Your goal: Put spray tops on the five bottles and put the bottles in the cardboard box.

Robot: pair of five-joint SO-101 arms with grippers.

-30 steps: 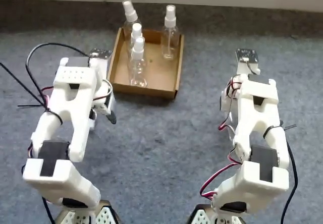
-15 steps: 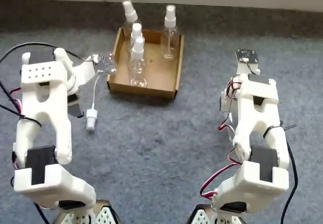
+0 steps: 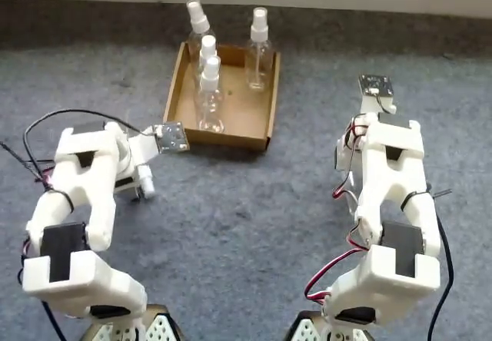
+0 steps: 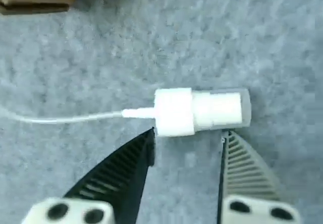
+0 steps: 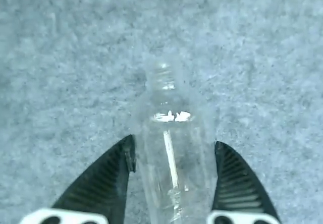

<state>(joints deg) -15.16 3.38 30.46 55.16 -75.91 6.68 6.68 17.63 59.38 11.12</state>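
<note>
Bottle (image 5: 170,133) base off-frame, spray top (image 4: 199,110) tube too

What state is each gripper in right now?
Left gripper: open, at the loose spray top.
Right gripper: closed on the uncapped bottle.

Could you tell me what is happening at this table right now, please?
Spray bottles are being capped and boxed. The left gripper hangs open just over a loose spray top lying on the grey carpet, its thin tube flat beside it. The right gripper is closed on the one uncapped bottle, whose neck is open. Four capped bottles stand upright at the cardboard box, at least three of them inside it.
</note>
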